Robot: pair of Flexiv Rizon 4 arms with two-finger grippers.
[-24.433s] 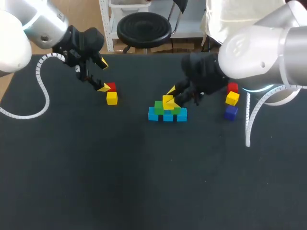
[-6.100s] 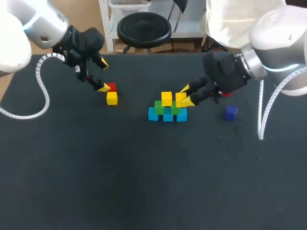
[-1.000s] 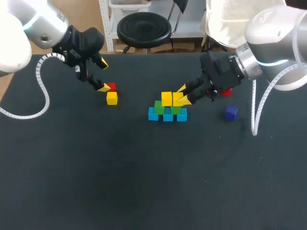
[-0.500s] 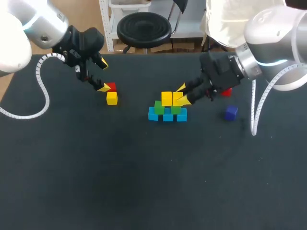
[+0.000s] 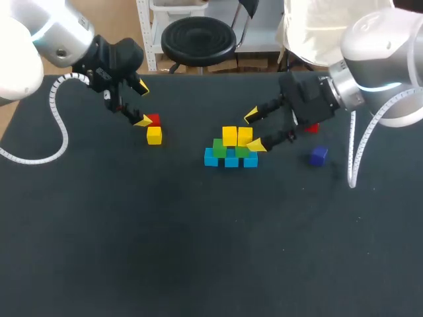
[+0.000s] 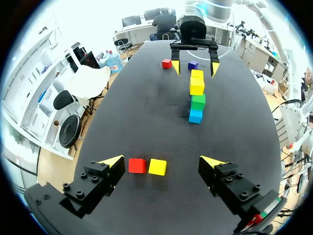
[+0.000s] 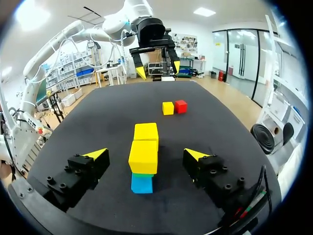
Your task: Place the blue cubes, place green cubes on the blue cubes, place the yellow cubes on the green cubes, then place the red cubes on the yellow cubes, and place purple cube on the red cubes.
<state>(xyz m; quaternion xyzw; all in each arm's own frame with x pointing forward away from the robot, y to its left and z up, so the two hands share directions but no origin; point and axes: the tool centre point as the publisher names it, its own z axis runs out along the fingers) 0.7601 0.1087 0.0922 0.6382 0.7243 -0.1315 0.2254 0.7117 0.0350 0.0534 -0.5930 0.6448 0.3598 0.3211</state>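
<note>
Three blue cubes (image 5: 230, 160) lie in a row mid-table, with two green cubes (image 5: 219, 148) on them and two yellow cubes (image 5: 229, 136) on the green ones. My right gripper (image 5: 254, 131) is open, its fingers either side of the right-hand yellow cube (image 7: 143, 155) without touching it. At the far left my left gripper (image 5: 142, 104) hangs open above a red cube (image 5: 153, 119) and a yellow cube (image 5: 154, 135); both lie between and just ahead of its fingers (image 6: 113, 161). A second red cube (image 5: 310, 127) shows partly behind the right gripper. The purple cube (image 5: 318, 155) lies in front of it.
The black table (image 5: 198, 251) reaches well toward the front of the stack. The red cube (image 6: 167, 63) and purple cube (image 6: 192, 64) lie beyond the stack (image 6: 197, 88) as the left wrist sees it.
My right gripper has opened and let go of the right-hand yellow cube, which stays on the green cubes. The left arm has not moved.
</note>
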